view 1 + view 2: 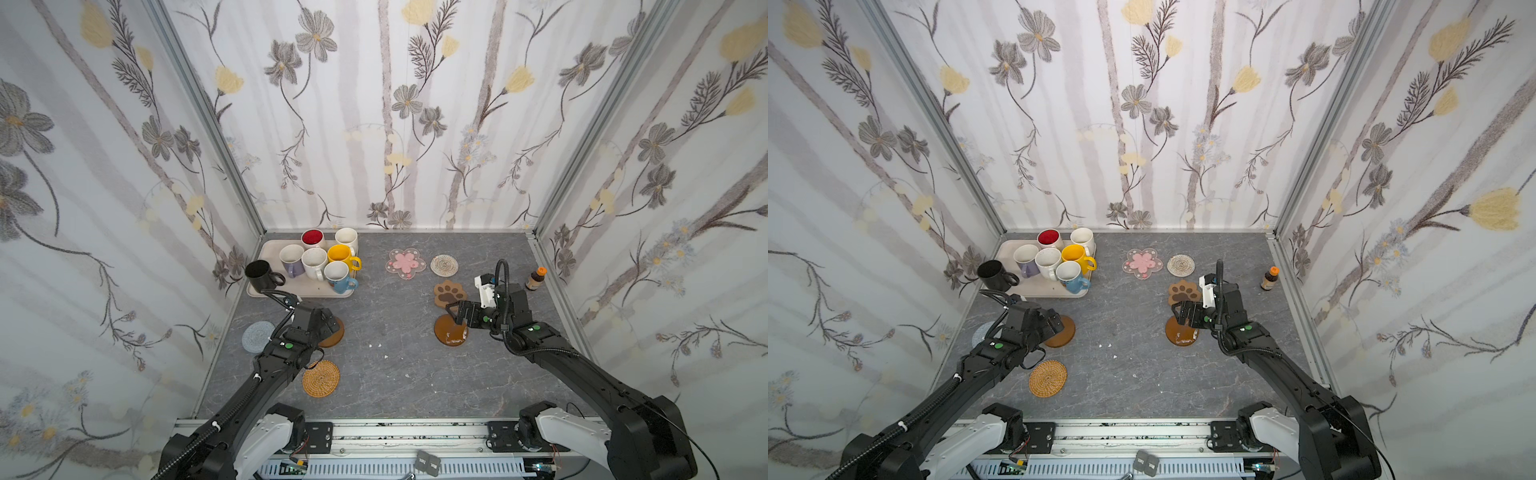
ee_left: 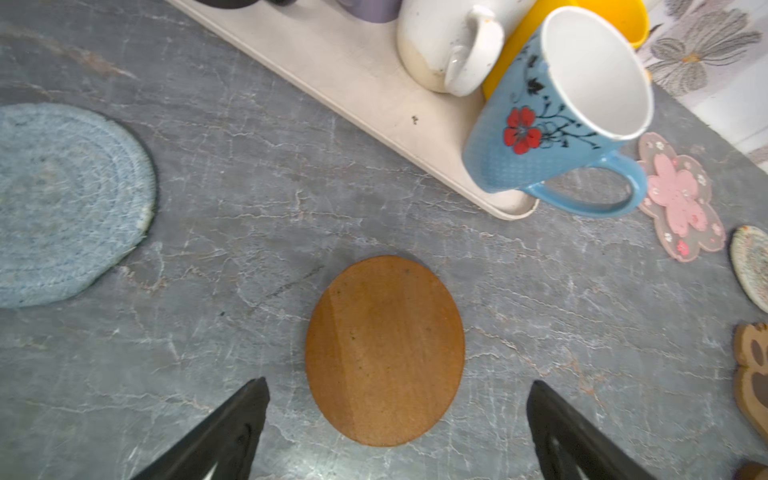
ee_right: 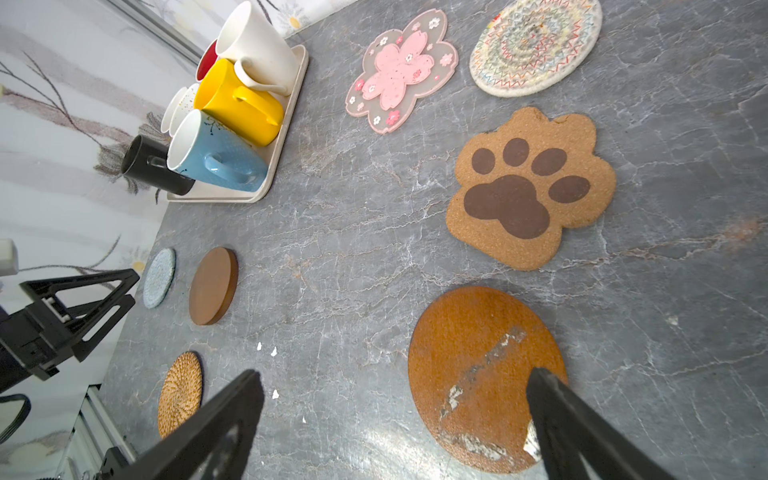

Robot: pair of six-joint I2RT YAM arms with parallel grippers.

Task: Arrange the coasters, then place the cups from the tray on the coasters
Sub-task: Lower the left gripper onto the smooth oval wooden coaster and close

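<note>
- Coasters (image 1: 406, 263): all seven lie flat and apart on the bench (image 1: 386, 374), mid-frame in both top views; none bears a cup.
- Cups (image 1: 314, 262): all seven stand on the tray (image 1: 301, 286), upper left.
- Left tool (image 2: 397, 381): jaws spread fully, holding nothing, above a wooden disc (image 2: 384, 349).
- Right tool (image 3: 395, 370): same spread, nothing held, above the scuffed disc (image 3: 486, 374).
- Judged remaining: every cup transfer.

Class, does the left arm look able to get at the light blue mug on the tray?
Probably yes. The left gripper hangs open over a wooden disc, and the light blue mug stands at the tray's near corner, with only bare table between. The yellow mug close behind may crowd a grasp.
</note>
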